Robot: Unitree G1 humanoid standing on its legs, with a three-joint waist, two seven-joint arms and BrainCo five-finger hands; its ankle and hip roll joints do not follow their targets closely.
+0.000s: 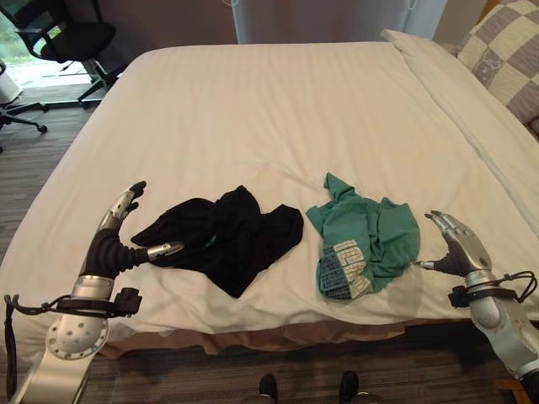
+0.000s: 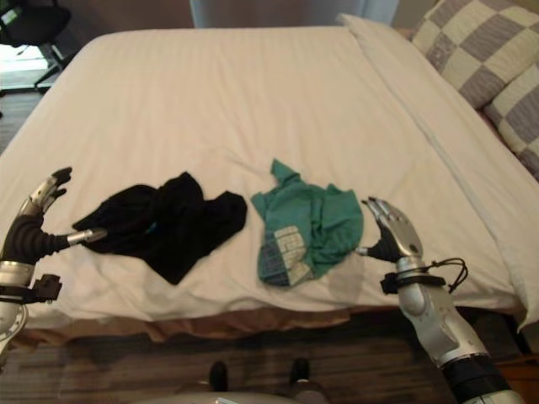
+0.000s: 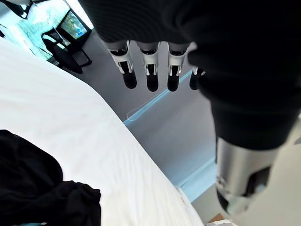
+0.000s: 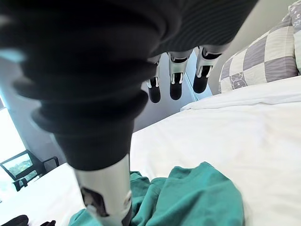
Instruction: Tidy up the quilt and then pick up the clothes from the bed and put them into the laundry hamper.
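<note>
Near the bed's front edge lie two crumpled garments on the smooth white quilt [image 1: 278, 109]: a black garment [image 1: 223, 236] toward the front left corner and a green T-shirt [image 1: 362, 240] with a pale printed panel just beside it, the two apart. The left hand [image 1: 118, 231] hovers at the black garment's left side, fingers [image 3: 148, 70] straight and released, thumb close to the cloth, grasping nothing. The right hand [image 2: 392, 231] hovers just right of the green T-shirt, fingers [image 4: 176, 80] likewise extended and empty. Checked pillows [image 2: 480, 50] rest at the bed's far right corner. An office chair [image 1: 63, 38] stands on the floor beyond the far left corner.
</note>
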